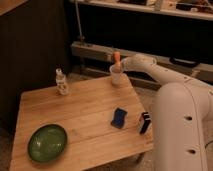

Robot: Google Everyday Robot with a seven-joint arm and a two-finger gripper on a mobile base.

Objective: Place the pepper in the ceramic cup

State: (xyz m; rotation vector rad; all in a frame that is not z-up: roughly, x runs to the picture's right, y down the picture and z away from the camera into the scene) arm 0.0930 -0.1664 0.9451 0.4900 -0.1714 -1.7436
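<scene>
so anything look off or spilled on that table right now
Nothing spilled or tipped. The pepper stands upright, poking out above the ceramic cup at the table's far edge, with the gripper right beside it.

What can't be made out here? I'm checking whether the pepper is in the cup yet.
- Camera view: tool beside the ceramic cup, too blurred to read.
- Pepper: lower end hidden by the cup rim.
- Cup's inside: hidden by its wall.
</scene>
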